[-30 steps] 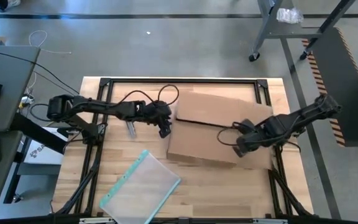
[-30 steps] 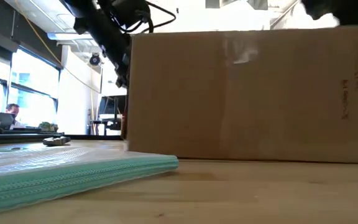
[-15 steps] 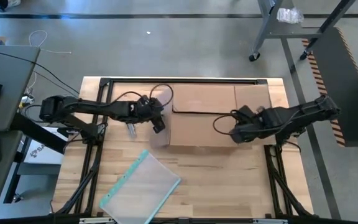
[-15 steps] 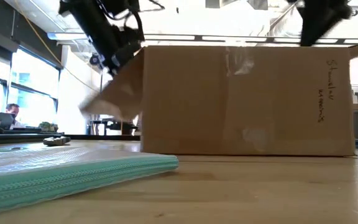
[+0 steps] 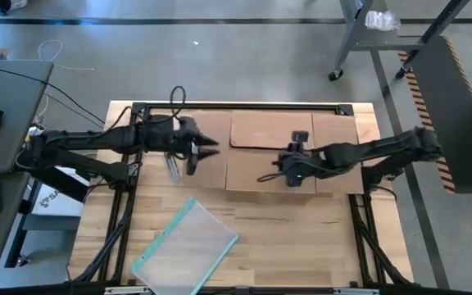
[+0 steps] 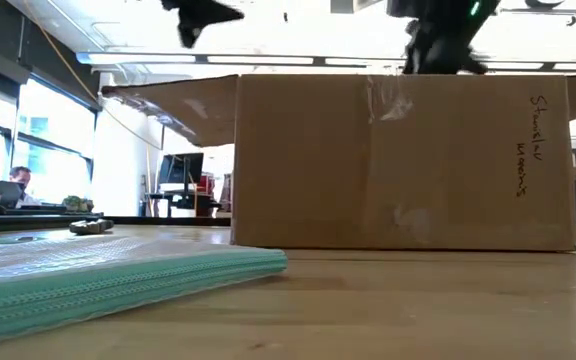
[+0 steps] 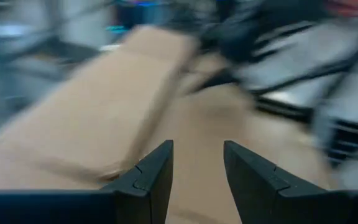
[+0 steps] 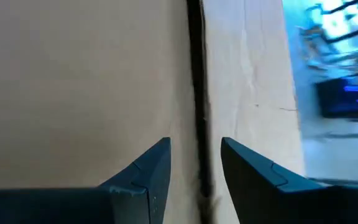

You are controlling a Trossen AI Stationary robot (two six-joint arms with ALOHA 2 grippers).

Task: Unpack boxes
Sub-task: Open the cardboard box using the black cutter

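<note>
We see the brown box at the back middle of the table, its long side running left to right between our 2 arms. Our right gripper hangs just over its top seam, fingers a little apart and holding nothing. Our left gripper, also spread and empty, is by the raised left flap, so we think the right one is nearer the seam.

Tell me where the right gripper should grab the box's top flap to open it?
Probably the flap's free edge along the dark centre seam of the cardboard box. The right gripper hangs open right above it, one finger each side; come straight down, hook the edge and lift outward.
</note>
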